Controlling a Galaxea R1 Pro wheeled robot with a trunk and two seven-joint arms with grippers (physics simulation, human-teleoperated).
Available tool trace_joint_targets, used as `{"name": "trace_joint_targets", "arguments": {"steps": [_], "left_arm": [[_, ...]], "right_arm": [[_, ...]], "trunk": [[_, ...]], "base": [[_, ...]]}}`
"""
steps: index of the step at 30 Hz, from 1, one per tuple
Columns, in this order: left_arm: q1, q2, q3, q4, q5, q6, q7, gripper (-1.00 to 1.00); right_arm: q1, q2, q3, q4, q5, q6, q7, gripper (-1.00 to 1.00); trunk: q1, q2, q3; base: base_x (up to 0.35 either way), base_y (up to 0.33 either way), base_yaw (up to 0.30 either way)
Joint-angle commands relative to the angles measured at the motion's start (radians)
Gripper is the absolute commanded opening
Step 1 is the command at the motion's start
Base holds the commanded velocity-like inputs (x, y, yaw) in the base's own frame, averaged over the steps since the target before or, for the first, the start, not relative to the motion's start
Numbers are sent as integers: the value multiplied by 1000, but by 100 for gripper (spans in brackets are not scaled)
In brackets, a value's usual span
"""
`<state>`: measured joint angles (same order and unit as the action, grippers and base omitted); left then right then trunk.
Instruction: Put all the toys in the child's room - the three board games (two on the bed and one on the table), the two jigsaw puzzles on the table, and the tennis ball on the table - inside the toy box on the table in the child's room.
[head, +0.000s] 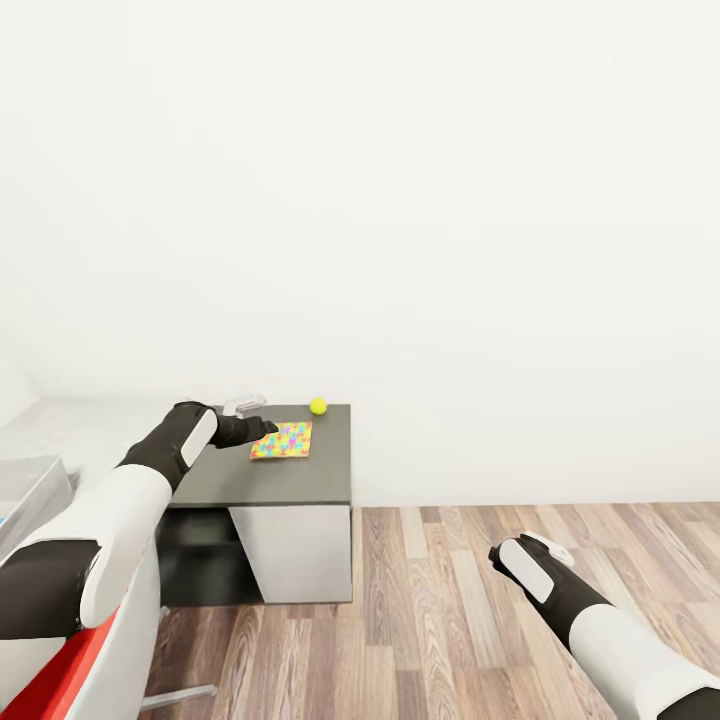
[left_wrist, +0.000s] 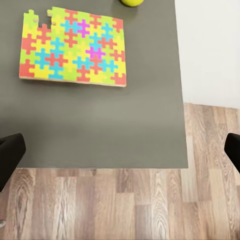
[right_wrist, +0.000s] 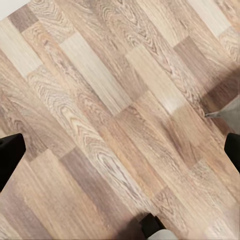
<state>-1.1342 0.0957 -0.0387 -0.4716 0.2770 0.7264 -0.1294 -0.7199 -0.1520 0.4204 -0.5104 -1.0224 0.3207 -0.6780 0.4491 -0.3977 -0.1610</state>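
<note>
step: we are reaching our left gripper (left_wrist: 120, 150) — wide open — over the table (left_wrist: 100, 130) | next: going down onto the jigsaw puzzle (left_wrist: 72, 46) beside the tennis ball (head: 318, 405) | right gripper (right_wrist: 120, 150) hanging open too

A bare white wall (head: 400, 200) meets a wood-plank floor (head: 480, 600), red chair (head: 40, 690) nearby.

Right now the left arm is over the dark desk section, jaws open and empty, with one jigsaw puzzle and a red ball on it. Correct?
One slip: the ball is yellow-green, a tennis ball, not red. The head view shows it beyond the jigsaw puzzle on the dark desk section. The rest holds: in the left wrist view the left gripper has its jaws apart with nothing between them.
</note>
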Motion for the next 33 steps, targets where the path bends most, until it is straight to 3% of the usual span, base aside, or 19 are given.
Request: {"name": "trace_joint_targets", "arguments": {"steps": [1,15,21,23,26,33], "left_arm": [[-1,1,-4,-1,3,4,-1,100],[-1,0,-4,-1,2,4,0,100],[-1,-1,-6,-1,2,3,1,100],[-1,-1,-19,-1,2,2,2,100],[-1,-1,-49,-1,2,1,2,100],[-1,-1,-76,-1,2,1,2,100]], "right_arm": [[-1,-1,7,-2,-4,6,-6,100],[-1,0,9,-3,-1,6,-6,100],[-1,22,9,-11,59,6,-6,100],[-1,46,9,-12,90,5,-6,100],[-1,59,7,-12,123,5,-6,100],[-1,66,6,-13,141,-18,-6,100]], "trunk": [[1,-2,-4],[1,-2,-26],[1,-2,-27],[1,-2,-27],[1,-2,-27],[1,-2,-27]], "base": [[127,-159,0],[22,-28,0],[42,-11,0],[175,-107,0],[216,-150,0],[164,-132,0]]}}
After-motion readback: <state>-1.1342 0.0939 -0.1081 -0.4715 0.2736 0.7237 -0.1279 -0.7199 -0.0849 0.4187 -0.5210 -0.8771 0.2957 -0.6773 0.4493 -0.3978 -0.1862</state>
